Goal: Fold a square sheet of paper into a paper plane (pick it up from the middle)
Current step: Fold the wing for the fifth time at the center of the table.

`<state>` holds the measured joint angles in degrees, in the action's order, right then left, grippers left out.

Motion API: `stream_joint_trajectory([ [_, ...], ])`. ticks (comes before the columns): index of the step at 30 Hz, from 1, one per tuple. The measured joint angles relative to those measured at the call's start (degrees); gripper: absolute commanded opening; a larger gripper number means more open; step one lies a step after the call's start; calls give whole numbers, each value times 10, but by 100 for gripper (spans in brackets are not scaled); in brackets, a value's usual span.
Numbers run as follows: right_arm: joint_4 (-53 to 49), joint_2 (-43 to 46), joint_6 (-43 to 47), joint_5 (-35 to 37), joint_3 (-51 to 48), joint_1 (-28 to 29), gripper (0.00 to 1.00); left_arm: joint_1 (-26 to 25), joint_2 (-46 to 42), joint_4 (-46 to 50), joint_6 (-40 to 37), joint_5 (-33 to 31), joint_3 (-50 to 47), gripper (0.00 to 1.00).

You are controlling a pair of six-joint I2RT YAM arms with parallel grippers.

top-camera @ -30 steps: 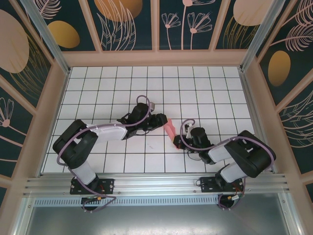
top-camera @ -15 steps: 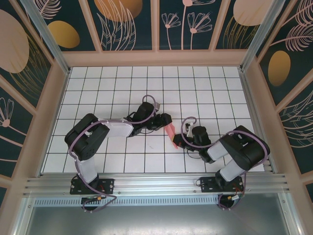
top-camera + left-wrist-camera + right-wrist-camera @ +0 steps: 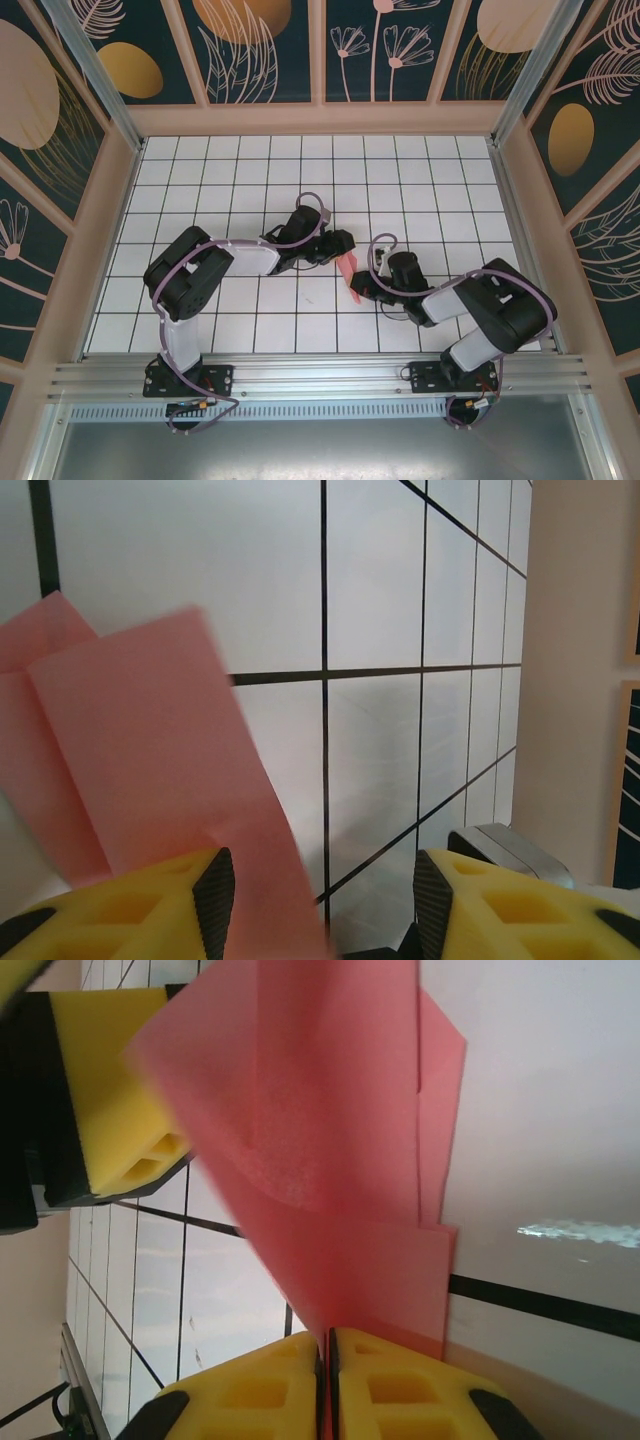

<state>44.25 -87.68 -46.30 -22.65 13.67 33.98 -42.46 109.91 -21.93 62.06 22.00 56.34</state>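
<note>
White grid table (image 3: 200, 180), seemingly mid-fold: pinching square sheet of paper (image 3: 330, 1160) tight in right gripper (image 3: 327, 1345), with left gripper (image 3: 322, 880) half-open, empty; next, likely clamping its free edge.

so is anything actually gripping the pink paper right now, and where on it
The right gripper pinches the folded pink paper at the edge of one end, fingers shut on it. The left gripper is open, clamping nothing.
</note>
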Motion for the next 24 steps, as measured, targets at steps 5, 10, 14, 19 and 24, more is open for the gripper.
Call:
stream_joint_trajectory([
  [5,-74,24,38,13,32,7,24,0,0,12,0,-9,7,54],
  [10,-138,33,77,35,70,12,24,0,0,21,0,-14,10,54],
  [14,-172,33,97,48,89,12,21,0,0,30,-1,-15,16,54],
  [19,-190,33,107,53,99,12,1,0,1,42,-5,-15,24,54],
  [24,-189,20,99,49,101,8,0,0,3,51,-10,-16,30,55],
])
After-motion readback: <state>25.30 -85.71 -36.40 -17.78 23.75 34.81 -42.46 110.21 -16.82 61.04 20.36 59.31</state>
